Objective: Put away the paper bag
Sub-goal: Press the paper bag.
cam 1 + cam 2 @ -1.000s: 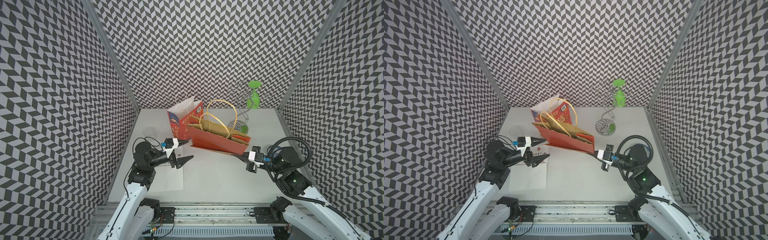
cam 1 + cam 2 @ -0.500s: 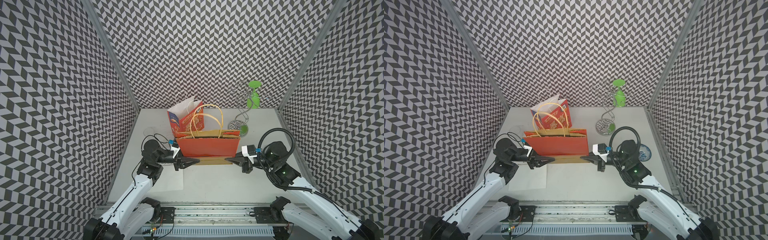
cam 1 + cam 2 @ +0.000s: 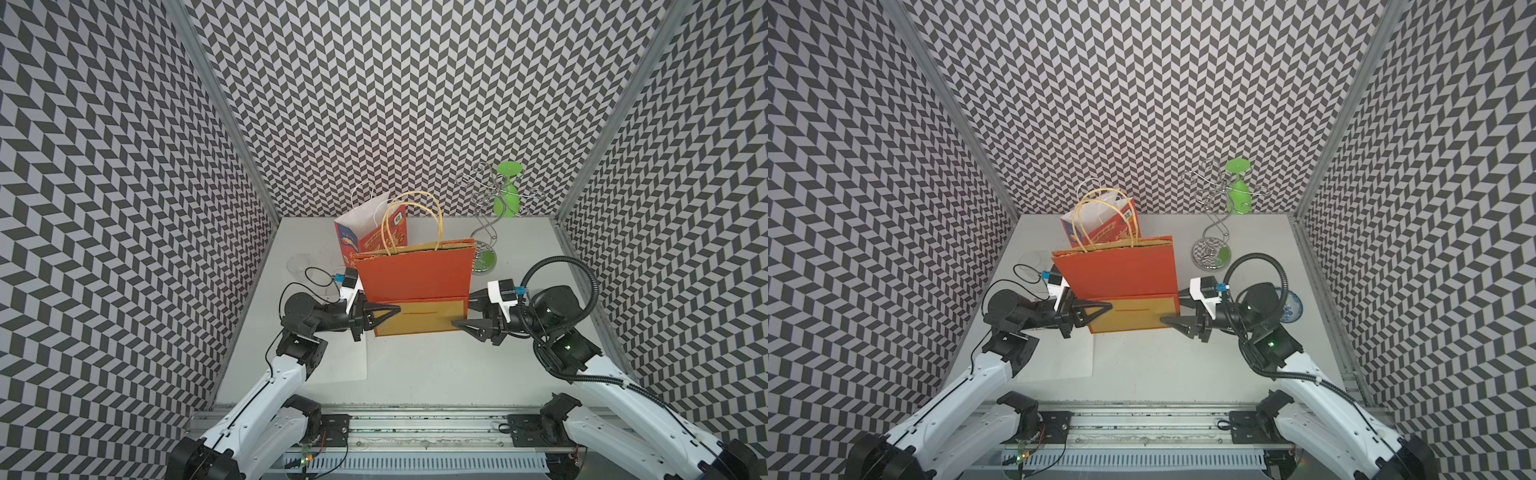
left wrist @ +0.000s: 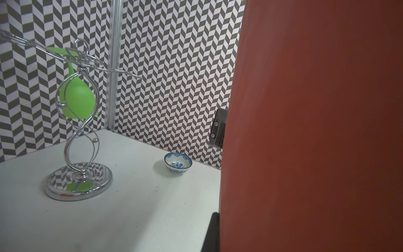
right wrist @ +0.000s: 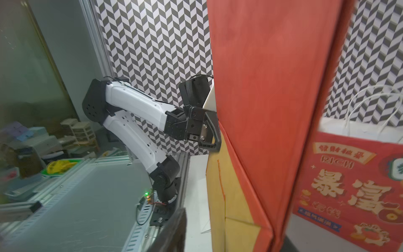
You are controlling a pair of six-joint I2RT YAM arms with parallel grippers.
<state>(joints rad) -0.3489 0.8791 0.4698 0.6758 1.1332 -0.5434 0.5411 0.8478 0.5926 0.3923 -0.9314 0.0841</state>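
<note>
Between the grippers the bag [image 3: 413, 278] is upright and folded flat, its tan base flap turned to the front. The left gripper [image 3: 386, 309] is pinched tight on the bag's lower edge nearest it. The right gripper [image 3: 461, 309] has its jaws spread, with the bag's opposite edge between them, unclamped. Beyond the left gripper, just behind the bag, stands a printed bag [image 3: 374, 232]. A wire stand [image 3: 482, 262] is beyond the right gripper.

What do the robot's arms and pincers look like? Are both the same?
They match. The left arm and right arm have white shells with chunky black joints. The left pincer and right pincer are black, shaped like pointy triangles, with a small white block behind. A ribbed black hose loops over the right arm; a thin black wire loops by the left.
</note>
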